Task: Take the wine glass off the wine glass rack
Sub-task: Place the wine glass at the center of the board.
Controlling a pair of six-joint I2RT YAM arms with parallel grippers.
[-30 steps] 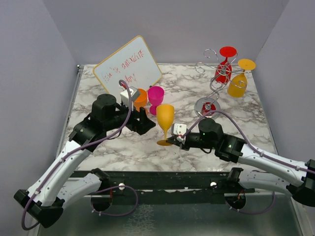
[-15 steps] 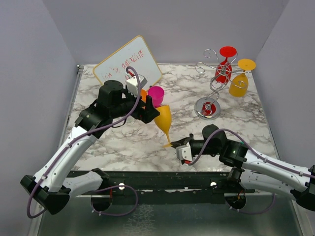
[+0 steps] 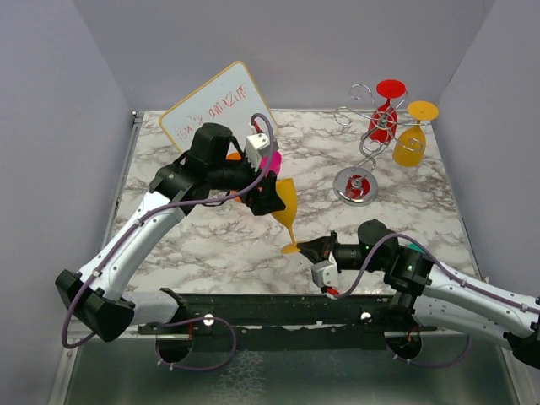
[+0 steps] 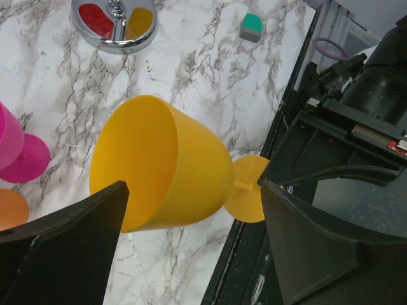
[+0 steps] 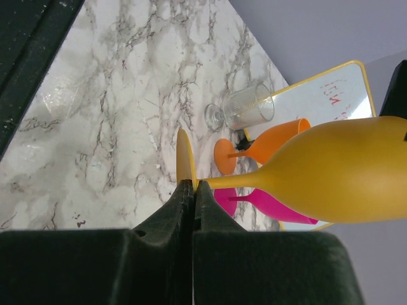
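A yellow wine glass (image 3: 285, 201) leans over the marble table (image 3: 211, 245) near its front edge. My right gripper (image 3: 305, 250) is shut on the rim of its round foot (image 5: 184, 155), seen edge-on in the right wrist view at the right gripper's (image 5: 193, 184) tips. My left gripper (image 3: 272, 192) is open, its fingers (image 4: 70, 241) straddling the yellow bowl (image 4: 159, 162) without clamping it. The wine glass rack (image 3: 369, 139) stands at the back right on its mirrored base (image 4: 114, 35). A red glass (image 3: 384, 118) and an amber glass (image 3: 407, 145) hang upside down from it.
A pink glass (image 3: 272, 162) and an orange glass (image 5: 270, 141) stand behind the left gripper, before a tilted whiteboard (image 3: 215, 114). A clear glass (image 5: 245, 109) stands upright. A small teal block (image 4: 250, 27) rests near the table's front edge.
My left arm swung right and forward until its open fingers came round the yellow bowl. The right gripper drew back toward the front edge with the foot, and the glass now leans.
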